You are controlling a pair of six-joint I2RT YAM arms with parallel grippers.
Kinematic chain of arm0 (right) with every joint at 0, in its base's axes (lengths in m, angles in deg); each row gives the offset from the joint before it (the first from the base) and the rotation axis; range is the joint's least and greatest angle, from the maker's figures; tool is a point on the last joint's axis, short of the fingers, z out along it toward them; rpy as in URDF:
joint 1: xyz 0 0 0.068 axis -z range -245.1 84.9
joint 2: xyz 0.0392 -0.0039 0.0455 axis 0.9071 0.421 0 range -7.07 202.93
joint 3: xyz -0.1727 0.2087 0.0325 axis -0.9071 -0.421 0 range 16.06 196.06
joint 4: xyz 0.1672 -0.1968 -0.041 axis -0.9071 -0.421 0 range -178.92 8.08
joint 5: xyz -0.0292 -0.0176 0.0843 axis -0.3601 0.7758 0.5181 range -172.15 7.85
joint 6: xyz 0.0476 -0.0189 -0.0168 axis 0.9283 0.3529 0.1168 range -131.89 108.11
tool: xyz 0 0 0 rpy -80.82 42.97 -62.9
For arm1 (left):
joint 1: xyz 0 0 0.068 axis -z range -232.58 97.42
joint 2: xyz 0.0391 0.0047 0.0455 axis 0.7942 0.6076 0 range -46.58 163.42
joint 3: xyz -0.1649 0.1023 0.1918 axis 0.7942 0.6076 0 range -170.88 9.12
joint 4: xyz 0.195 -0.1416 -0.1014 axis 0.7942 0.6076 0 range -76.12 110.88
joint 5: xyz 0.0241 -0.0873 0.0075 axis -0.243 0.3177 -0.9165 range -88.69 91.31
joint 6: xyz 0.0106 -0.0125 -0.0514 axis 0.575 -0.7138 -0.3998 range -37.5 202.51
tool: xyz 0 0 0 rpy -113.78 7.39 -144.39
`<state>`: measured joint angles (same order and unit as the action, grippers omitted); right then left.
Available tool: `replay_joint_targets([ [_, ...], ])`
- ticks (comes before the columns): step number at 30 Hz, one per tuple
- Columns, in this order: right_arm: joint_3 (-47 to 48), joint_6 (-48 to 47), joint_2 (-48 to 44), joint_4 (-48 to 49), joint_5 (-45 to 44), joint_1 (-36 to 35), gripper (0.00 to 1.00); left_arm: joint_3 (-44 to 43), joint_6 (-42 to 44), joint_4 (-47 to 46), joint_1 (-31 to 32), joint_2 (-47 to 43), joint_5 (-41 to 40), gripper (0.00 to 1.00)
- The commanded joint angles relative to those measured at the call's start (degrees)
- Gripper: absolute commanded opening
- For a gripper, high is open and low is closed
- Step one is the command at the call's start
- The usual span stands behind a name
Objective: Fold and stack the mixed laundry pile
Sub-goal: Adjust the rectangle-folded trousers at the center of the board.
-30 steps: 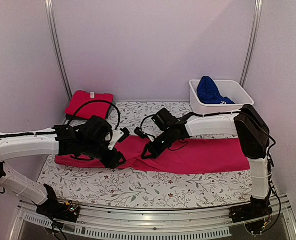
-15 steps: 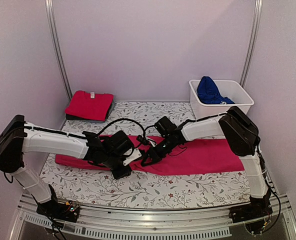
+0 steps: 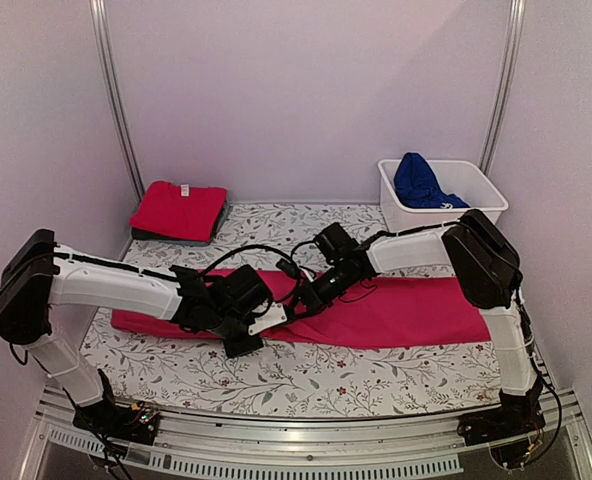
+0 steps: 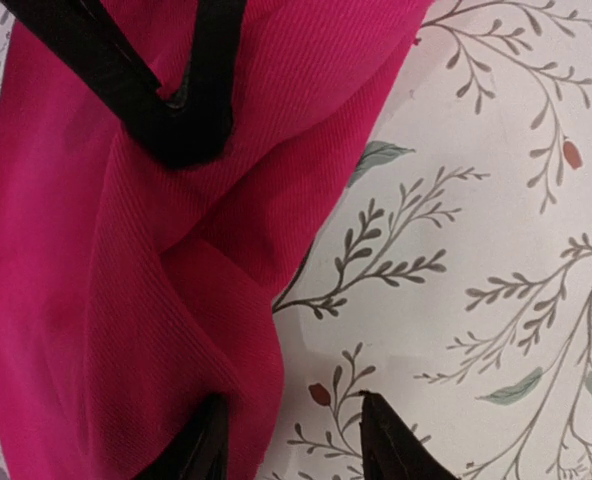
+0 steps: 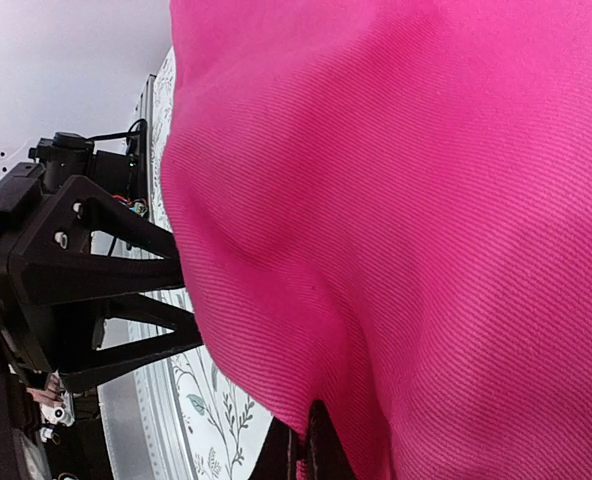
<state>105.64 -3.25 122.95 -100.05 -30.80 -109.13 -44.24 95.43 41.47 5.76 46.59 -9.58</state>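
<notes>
One floral leaf-patterned cloth point(image 3: 306, 375) is spread beneath everything. Across its middle a magenta-pink garment point(image 3: 406, 310) is stretched in a long band, creased near its centre. A white plastic tub point(image 3: 416, 215) is set at the far right corner, with a royal blue garment point(image 3: 416, 180) heaped inside. A folded red tee point(image 3: 176, 208) is stacked on a dark garment point(image 3: 166, 236) at the far left. The magenta fabric is pinched in the closed right gripper point(image 5: 304, 445). Its near edge is straddled by the left gripper point(image 4: 296, 455), whose fingers point(image 4: 201, 455) are parted, with nothing clamped.
</notes>
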Motion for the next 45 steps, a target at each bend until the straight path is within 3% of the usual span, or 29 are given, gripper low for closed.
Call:
replay_joint_targets([
  [1, 2.3, 1.0, -1.8, 0.6, 1.5, 1.1, 0.00, 0.5, 3.4, -3.3, 0.7, 1.8, -2.8, 0.45],
  [7, 3.0, 2.3, 0.3, 1.1, 1.9, 1.5, 0.00, 0.2, 6.4, -5.6, 0.8, 6.1, -7.1, 0.47],
  [12, 3.1, 3.4, 0.3, 1.8, 2.6, 2.1, 0.00, -0.6, 7.6, -8.3, 0.7, 10.2, -17.2, 0.47],
  [14, 3.2, 3.9, 0.7, 1.9, 2.9, 2.2, 0.00, -1.5, 7.7, -8.7, 0.7, 11.1, -19.4, 0.40],
  [17, 3.2, 4.0, 0.9, 1.9, 2.9, 2.3, 0.00, -2.4, 8.0, -7.9, 0.7, 10.7, -20.3, 0.14],
  [19, 3.1, 4.2, 0.9, 1.9, 2.6, 2.4, 0.00, -2.7, 8.0, -6.2, 0.8, 8.4, -18.3, 0.01],
  [29, 3.0, 4.5, -0.8, 1.4, 0.6, 2.9, 0.03, -7.3, 5.1, 12.3, -1.5, -4.7, 2.2, 0.00],
  [34, 1.9, 3.6, -1.8, 0.1, 0.8, 2.9, 0.13, -8.6, 3.5, 17.4, -4.3, -7.4, 10.8, 0.00],
  [39, -3.7, 2.9, -5.6, -0.7, -1.6, 3.1, 0.34, -8.8, 2.9, 19.5, -9.4, -9.9, 20.4, 0.00],
  [45, -11.9, 2.8, -11.4, -1.3, -6.1, 5.0, 0.38, -9.6, 0.8, 17.6, -19.7, -13.0, 26.4, 0.00],
])
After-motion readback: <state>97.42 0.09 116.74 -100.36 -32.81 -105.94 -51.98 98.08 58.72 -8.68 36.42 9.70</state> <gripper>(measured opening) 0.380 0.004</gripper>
